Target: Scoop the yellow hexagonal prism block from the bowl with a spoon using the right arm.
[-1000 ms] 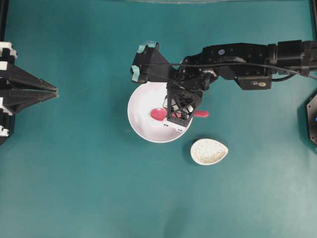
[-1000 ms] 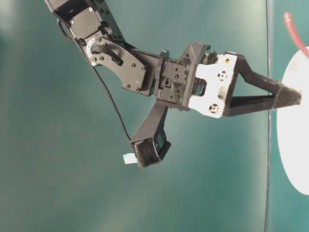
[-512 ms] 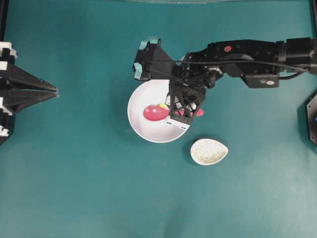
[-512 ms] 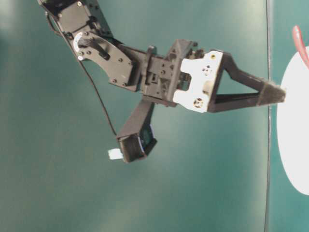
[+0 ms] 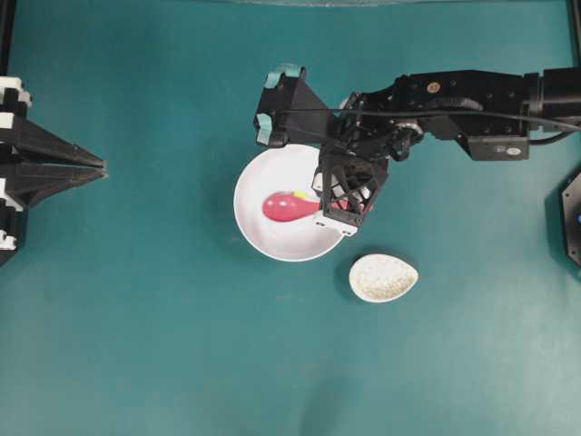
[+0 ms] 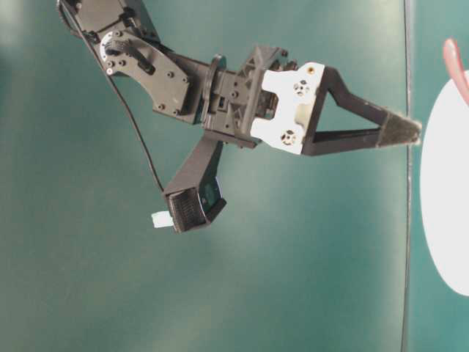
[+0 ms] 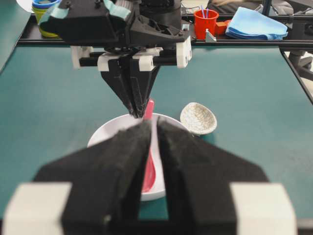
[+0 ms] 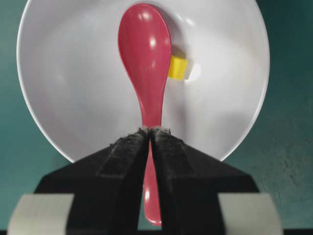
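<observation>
Since a second ago, the right arm [image 5: 454, 91] has drawn toward the frame's upper right, the spoon's scoop still in the bowl [image 5: 259, 227] at centre. Above the teal table [image 5: 136, 318], the left gripper [image 5: 95, 169] sits parked, pressed together. The right gripper [image 8: 149, 134] pinches the spoon [image 8: 145, 58] at mid-handle; glossy and rigid, it could twist, so grip near the neck. The yellow hexagonal prism block [image 8: 178, 67] touches the scoop's right edge, light and skittish.
</observation>
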Action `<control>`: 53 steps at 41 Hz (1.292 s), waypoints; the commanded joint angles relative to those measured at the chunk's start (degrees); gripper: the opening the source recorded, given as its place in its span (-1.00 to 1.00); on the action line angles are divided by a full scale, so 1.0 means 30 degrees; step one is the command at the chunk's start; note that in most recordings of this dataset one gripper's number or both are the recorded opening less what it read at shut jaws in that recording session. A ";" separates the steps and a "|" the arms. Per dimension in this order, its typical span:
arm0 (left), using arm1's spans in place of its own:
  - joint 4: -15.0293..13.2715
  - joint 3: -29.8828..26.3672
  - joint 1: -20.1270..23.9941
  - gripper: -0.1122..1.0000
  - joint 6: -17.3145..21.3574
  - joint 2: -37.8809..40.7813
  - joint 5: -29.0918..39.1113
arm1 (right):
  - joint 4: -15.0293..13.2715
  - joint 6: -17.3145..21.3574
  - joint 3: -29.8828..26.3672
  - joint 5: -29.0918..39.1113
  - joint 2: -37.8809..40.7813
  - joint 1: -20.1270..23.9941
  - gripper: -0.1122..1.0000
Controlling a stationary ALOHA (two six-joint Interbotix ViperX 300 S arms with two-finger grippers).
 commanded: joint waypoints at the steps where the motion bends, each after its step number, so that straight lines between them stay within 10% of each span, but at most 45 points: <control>1: 0.0029 -0.0557 0.0029 -0.55 -0.0029 0.0088 -0.0205 | -0.0059 -0.0146 -0.0205 -0.0088 -0.0674 0.0234 -0.46; 18: 0.0029 -0.0557 0.0029 -0.54 -0.0088 0.0088 -0.0205 | -0.0059 -0.1670 -0.0205 0.0000 -0.0674 0.0674 0.27; 53: 0.0029 -0.0557 0.0029 -0.54 -0.0117 0.0088 -0.0205 | -0.0117 -0.2520 0.2197 -0.2607 -0.0674 0.0645 0.26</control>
